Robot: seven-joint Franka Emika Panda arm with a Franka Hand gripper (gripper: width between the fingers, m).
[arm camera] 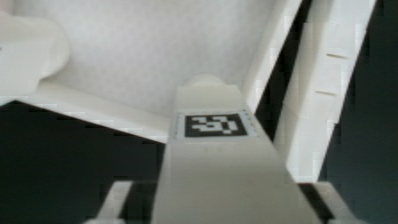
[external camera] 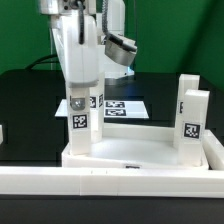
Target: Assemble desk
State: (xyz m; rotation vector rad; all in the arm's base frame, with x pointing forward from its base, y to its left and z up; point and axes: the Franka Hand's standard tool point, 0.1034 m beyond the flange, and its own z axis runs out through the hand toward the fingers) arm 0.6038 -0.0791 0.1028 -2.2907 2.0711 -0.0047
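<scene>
Nearest you, the white rail runs across the front, with the tabletop just behind it on the black table. Your hand is closed around a tagged leg, upright at the tabletop's corner on the exterior view's left. Another leg stands behind it, two more at the right. Behind lies the marker board.

White tabletop lies rim-up on the black table. Four tagged white square legs stand upright in it: two at the exterior view's left, two at its right.
</scene>
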